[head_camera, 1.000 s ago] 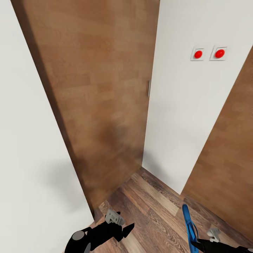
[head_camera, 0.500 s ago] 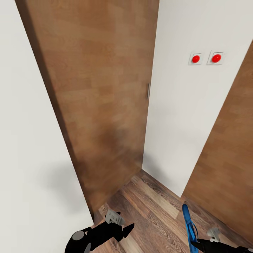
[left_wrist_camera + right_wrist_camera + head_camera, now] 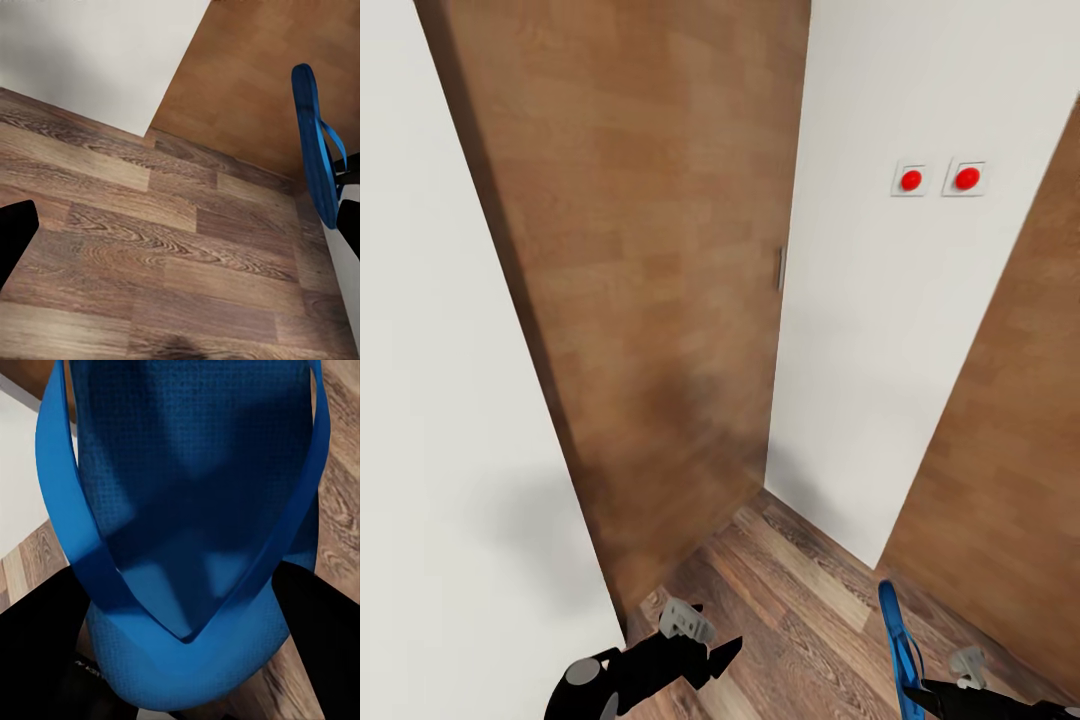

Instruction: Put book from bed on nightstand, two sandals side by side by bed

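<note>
Carrying: one blue sandal (image 3: 900, 645) clamped at its strap end in right gripper (image 3: 922, 690), near right, long axis pointing far toward white wall (image 3: 880, 330). Left gripper (image 3: 705, 655) empty, fingers apart, above wood-plank floor (image 3: 790, 590). Bed unseen; right arm delivers.
</note>
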Motion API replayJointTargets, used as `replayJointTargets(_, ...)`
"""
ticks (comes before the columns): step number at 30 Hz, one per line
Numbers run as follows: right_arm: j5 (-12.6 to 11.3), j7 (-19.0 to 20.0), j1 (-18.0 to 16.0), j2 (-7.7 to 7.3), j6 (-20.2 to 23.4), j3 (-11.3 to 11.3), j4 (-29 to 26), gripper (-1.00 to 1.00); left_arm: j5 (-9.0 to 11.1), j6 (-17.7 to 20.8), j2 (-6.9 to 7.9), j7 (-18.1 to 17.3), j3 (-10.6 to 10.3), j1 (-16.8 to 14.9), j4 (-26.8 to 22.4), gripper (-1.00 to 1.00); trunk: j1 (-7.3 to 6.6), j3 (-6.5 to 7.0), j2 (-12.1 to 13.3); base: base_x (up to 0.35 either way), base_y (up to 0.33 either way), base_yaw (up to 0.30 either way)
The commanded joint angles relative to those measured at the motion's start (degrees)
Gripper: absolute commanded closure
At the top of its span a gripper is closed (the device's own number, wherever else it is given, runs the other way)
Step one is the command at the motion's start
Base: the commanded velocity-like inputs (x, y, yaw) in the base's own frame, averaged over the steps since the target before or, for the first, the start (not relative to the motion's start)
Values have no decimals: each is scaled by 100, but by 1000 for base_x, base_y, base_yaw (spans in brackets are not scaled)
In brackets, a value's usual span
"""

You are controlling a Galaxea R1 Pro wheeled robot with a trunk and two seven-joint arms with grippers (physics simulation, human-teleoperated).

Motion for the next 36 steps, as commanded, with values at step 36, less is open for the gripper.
replayJointTargets(36, -42, 8, -5, -4, -29, 48, 4, 100, 36, 49, -1, -13, 1, -3, 7, -100, 0, 326, -3, 0, 0, 0)
